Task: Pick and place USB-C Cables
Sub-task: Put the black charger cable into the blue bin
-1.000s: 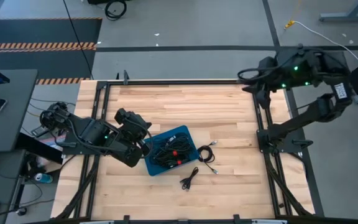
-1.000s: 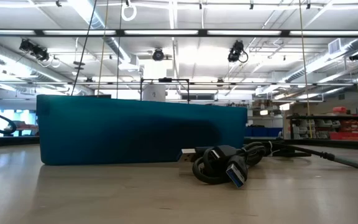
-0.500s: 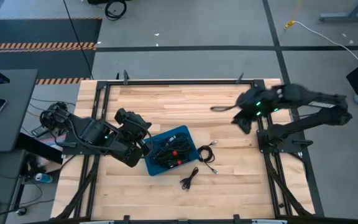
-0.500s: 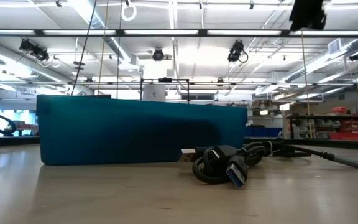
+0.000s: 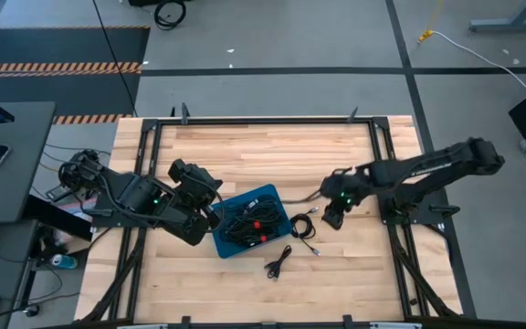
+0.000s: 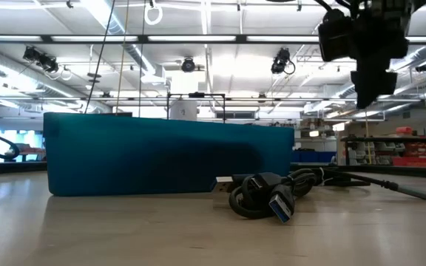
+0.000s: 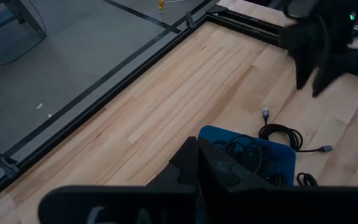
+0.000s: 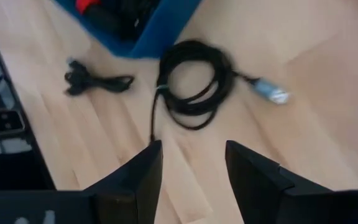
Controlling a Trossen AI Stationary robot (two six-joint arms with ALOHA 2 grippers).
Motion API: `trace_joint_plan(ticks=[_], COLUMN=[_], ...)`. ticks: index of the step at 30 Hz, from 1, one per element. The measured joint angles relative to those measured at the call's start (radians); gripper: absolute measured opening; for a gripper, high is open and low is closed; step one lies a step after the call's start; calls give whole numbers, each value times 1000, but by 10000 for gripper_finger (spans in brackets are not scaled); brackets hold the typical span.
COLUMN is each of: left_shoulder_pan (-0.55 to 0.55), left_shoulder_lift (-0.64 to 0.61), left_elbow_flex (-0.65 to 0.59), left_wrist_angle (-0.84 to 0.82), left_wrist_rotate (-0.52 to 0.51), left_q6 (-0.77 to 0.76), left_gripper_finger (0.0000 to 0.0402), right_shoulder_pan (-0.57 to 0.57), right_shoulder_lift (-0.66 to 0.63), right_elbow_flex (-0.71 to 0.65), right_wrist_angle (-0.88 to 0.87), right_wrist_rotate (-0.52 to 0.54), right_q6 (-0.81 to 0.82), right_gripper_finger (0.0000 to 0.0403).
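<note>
High view, looking straight down on my wooden table point(image 5: 245, 155): a blue tray point(image 5: 273, 195) sits near the middle, holding a tangle of black USB-C cables point(image 5: 247, 222), some bound with red ties. Two more cables lie loose on the wood. One, a coiled cable point(image 5: 304, 223), rests just beside the tray's right edge; a second, a bundled cable point(image 5: 278, 264), lies a little apart from the tray's near edge.

My right gripper point(image 5: 332, 214) hangs just right of the coiled cable. From its own wrist camera I see its two fingers point(image 8: 143, 177) parted with a clear gap between them, nothing held, and the coiled cable point(image 8: 194, 82) on the table beyond them with one silver plug sticking out.

My left gripper point(image 5: 210, 219) waits at the tray's left edge, its fingers point(image 7: 197, 165) pressed together with nothing between them.

At table height, a loose cable point(image 6: 266, 195) lies in front of the tray wall point(image 6: 168, 155).
</note>
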Motion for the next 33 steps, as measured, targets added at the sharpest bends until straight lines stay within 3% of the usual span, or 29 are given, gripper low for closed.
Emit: trace_joint_plan(ticks=[7,18,27,33], left_shoulder_pan=[0,0,0,2], left_shoulder_lift=[0,0,0,0], left_elbow_flex=[0,0,0,0], left_wrist_angle=[0,1,2,2], left_wrist_rotate=[0,0,0,0], left_q6=[0,-2,-3,-2], left_gripper_finger=[5,5,5,5], right_shoulder_pan=[76,74,82,88], right_shoulder_lift=[122,299,361,365], right_elbow_flex=[-12,-12,-12,-11], right_wrist_angle=[27,35,186,291], right_wrist_rotate=[96,173,74,69], right_q6=[5,-214,-190,-171], right_gripper_finger=[209,225,225,225])
